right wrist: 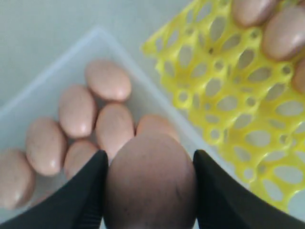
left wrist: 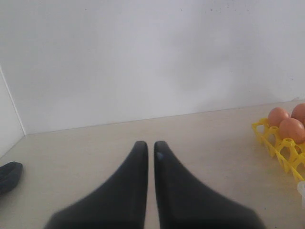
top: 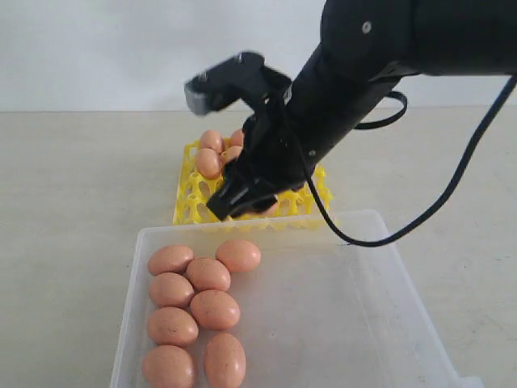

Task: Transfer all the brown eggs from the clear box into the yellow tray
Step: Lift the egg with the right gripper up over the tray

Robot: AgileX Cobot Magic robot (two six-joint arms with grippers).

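Brown eggs (top: 208,274) — eight in clear box (top: 347,315), one gripped by right pincer (right wrist: 150,157), yellow tray (top: 187,202), left pincer (left wrist: 150,145) closed

Reaching in from the right with the right arm (top: 347,89), angled steeply down. Clamping the right gripper (right wrist: 150,157) on one egg (right wrist: 150,191), fingers (right wrist: 86,195) either side. Holding the left gripper (left wrist: 150,145) level, fingers nearly touching.
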